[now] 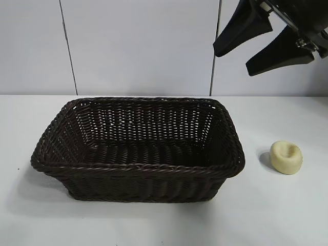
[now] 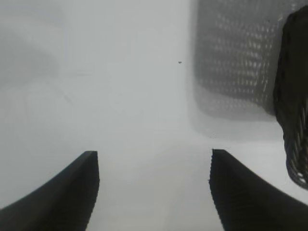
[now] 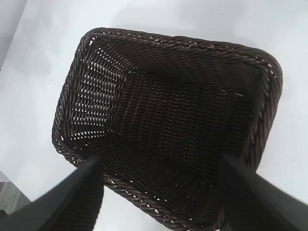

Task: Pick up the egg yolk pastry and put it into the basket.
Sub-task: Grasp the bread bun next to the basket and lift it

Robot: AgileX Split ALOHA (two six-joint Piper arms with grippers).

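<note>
The egg yolk pastry, a small pale yellow bun with a dimple, lies on the white table right of the basket. The basket is large, dark brown wicker, and nothing shows inside it. My right gripper hangs high at the top right, above the basket's right end and well above the pastry, open and empty. In the right wrist view the basket fills the space beyond my open gripper; the pastry is out of that view. My left gripper is open over bare table, outside the exterior view.
The white table extends right of and in front of the basket. A pale panelled wall stands behind. In the left wrist view the basket's side and its shadow lie to one side.
</note>
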